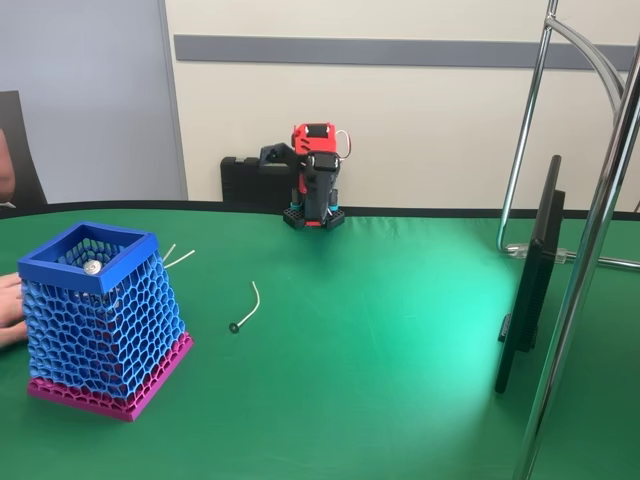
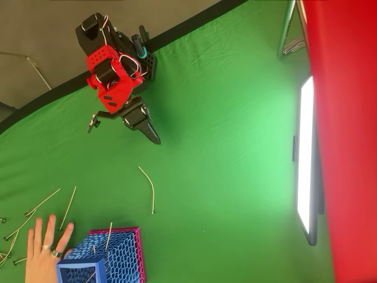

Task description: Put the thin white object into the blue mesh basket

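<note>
The thin white object (image 1: 250, 303) (image 2: 151, 190) lies on the green cloth, slightly curved, with a small dark disc at its near end in the fixed view. The blue mesh basket (image 1: 60, 262) (image 2: 126, 259) stands upright on its magenta base, to the object's left in the fixed view. A small silvery ball (image 1: 92, 267) shows inside the basket's rim. The red and black arm is folded at the table's far edge. My gripper (image 2: 125, 134) (image 1: 280, 155) hangs there shut and holds nothing, well away from the object and the basket.
A person's hand (image 1: 10, 312) (image 2: 46, 250) rests on the cloth beside the basket. More thin white objects with small dark discs at their ends lie near it. At the right stand a monitor (image 1: 530, 290) (image 2: 306, 159) and a metal stand (image 1: 525, 130).
</note>
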Controlling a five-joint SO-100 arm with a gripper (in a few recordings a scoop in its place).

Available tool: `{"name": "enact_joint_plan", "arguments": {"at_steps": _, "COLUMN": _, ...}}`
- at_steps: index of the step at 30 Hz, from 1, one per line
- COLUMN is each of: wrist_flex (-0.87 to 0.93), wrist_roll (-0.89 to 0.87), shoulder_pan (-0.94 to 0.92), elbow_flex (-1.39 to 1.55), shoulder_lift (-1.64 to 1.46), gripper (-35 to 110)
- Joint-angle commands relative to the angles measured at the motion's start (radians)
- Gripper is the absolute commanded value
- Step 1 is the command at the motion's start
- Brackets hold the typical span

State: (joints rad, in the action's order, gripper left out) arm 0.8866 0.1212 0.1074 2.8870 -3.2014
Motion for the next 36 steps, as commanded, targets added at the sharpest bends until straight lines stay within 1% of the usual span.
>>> {"name": "enact_joint_plan", "arguments": {"at_steps": 1, "wrist_flex": 0.008, "wrist_roll": -0.002, "shoulder_pan": 0.011, "elbow_flex": -0.089, "shoulder_lift": 0.074, "gripper": 0}}
{"name": "enact_joint_plan", "arguments": {"at_steps": 3, "wrist_flex": -0.009, "wrist_roll": 0.008, "shoulder_pan": 0.011, "elbow_flex": -0.12, "shoulder_lift": 0.143, "gripper": 0}}
{"name": "enact_joint_plan", "arguments": {"at_steps": 7, "wrist_flex": -0.1, "wrist_roll": 0.037, "shoulder_pan": -0.009, "elbow_flex": -0.163, "shoulder_lift": 0.319, "gripper": 0}}
{"name": "enact_joint_plan", "arguments": {"at_steps": 15, "wrist_flex": -0.232, "wrist_roll": 0.12, "shoulder_pan": -0.1, "elbow_flex": -0.327, "shoulder_lift": 0.64, "gripper": 0}}
{"name": "enact_joint_plan", "arguments": {"at_steps": 21, "wrist_flex": -0.288, "wrist_roll": 0.193, "shoulder_pan": -0.141, "elbow_flex": -0.437, "shoulder_lift": 0.796, "gripper": 0}}
{"name": "enact_joint_plan", "arguments": {"at_steps": 28, "wrist_flex": -0.328, "wrist_roll": 0.227, "shoulder_pan": -0.189, "elbow_flex": -0.543, "shoulder_lift": 0.925, "gripper": 0}}
{"name": "enact_joint_plan", "arguments": {"at_steps": 34, "wrist_flex": -0.42, "wrist_roll": 0.39, "shoulder_pan": -0.198, "elbow_flex": -0.561, "shoulder_lift": 1.015, "gripper": 0}}
{"name": "enact_joint_plan", "arguments": {"at_steps": 36, "wrist_flex": -0.423, "wrist_roll": 0.443, "shoulder_pan": -0.206, "elbow_flex": -0.598, "shoulder_lift": 1.057, "gripper": 0}}
